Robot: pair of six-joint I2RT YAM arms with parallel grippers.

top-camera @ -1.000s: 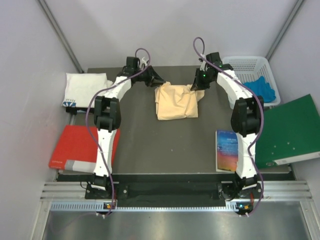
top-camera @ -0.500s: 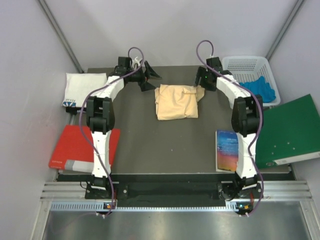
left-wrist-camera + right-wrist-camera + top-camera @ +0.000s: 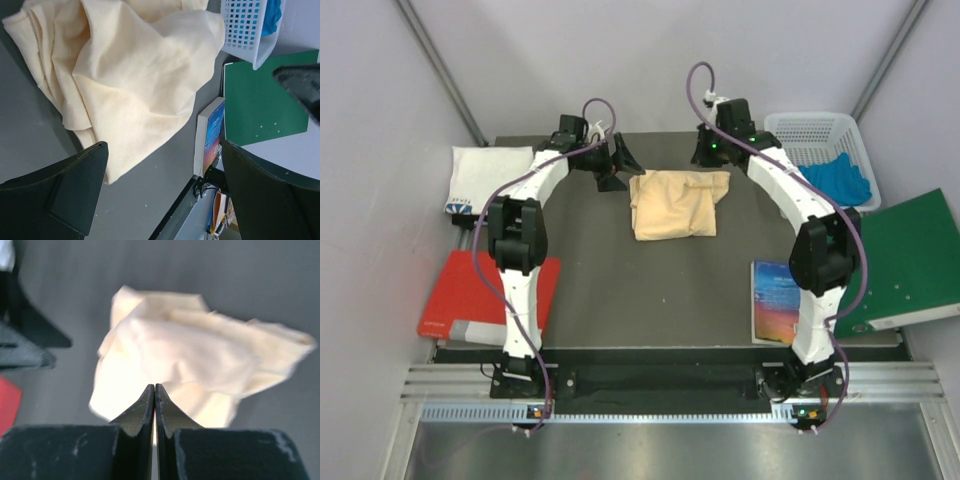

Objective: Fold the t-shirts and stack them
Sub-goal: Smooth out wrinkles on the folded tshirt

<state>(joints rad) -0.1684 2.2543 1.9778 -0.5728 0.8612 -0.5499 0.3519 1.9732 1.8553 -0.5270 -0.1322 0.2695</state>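
1. On the dark table (image 3: 590, 290), your two shirts lie well apart, so there is no stack yet. That step is wholly left to do.
2. The peach t-shirt (image 3: 675, 205) lies at the far middle, between the two arms, and is gathered into a rough rectangle. Its far edge looks rumpled and layered, so I judge the fold nearly done but in need of neatening.
3. The white t-shirt (image 3: 485, 175) sits folded flat at the far left edge, with neither arm on it. It looks ready to go on, or under, the peach one.
4. Your left gripper (image 3: 619, 166) stands spread wide just beside the peach shirt's far-left corner and holds nothing.
5. Your right gripper (image 3: 155, 390) is pinched fully together above the far-right corner, with no cloth between its fingers.
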